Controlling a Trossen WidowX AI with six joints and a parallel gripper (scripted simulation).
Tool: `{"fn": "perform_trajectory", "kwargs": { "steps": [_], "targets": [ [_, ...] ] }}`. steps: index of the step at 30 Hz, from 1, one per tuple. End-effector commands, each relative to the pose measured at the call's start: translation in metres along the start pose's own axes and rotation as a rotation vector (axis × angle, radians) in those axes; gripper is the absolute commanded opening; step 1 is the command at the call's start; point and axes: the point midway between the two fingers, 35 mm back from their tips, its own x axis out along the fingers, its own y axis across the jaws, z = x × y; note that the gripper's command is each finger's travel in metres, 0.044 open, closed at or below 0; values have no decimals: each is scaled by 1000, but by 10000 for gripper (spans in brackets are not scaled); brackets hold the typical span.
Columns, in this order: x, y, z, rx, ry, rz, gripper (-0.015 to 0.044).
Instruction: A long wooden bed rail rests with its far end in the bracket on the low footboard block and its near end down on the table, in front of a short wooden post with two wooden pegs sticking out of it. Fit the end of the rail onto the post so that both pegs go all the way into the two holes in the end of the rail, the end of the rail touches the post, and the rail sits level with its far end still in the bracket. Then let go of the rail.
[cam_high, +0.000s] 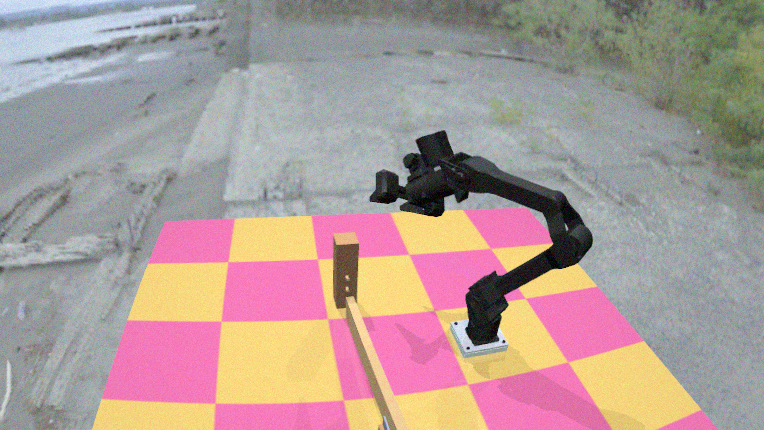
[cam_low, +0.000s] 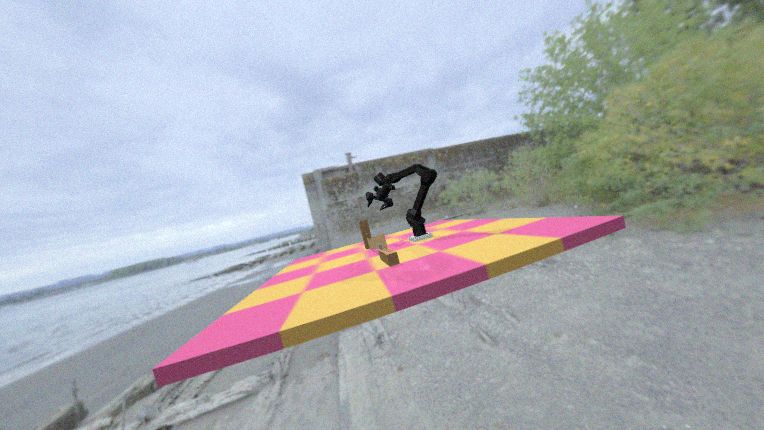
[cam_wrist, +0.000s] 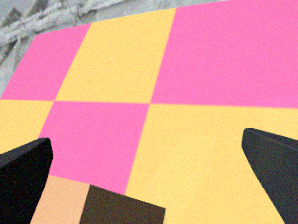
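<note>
The wooden post (cam_high: 345, 261) (cam_low: 364, 233) (cam_wrist: 62, 200) stands upright, with two small light pegs (cam_high: 347, 277) low on its near face in the top view. The long rail (cam_high: 368, 360) (cam_low: 377, 241) slopes down to the table, its end low in front of the post, below the pegs. Its other end is at the low footboard block (cam_low: 389, 257); the bracket is too small to judge there. My gripper (cam_high: 399, 201) (cam_low: 376, 206) (cam_wrist: 149, 142) is open and empty, high above the table. The rail and pegs are not visible in the wrist view.
The arm's base plate (cam_high: 483, 347) (cam_low: 420, 237) stands on the pink and yellow checkered table (cam_high: 272, 357) (cam_low: 342, 299) (cam_wrist: 200, 150), to the right of the rail in the top view. The table's far edge shows beyond the post.
</note>
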Motion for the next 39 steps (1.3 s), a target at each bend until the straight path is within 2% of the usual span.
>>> {"fn": "perform_trajectory", "kwargs": {
  "steps": [1, 12, 14, 21, 29, 35, 39],
  "targets": [
    [14, 58, -48, -687, 229, 142, 440],
    [20, 107, -101, -1392, 359, 371, 440],
    [23, 115, -109, -1614, 345, 417, 440],
    [25, 112, -155, -2047, 491, 607, 440],
    [16, 102, -201, -2439, 652, 897, 440],
    [7, 97, -233, -2696, 759, 1188, 440],
    [7, 97, -234, -2702, 761, 1196, 440]
  ]
}}
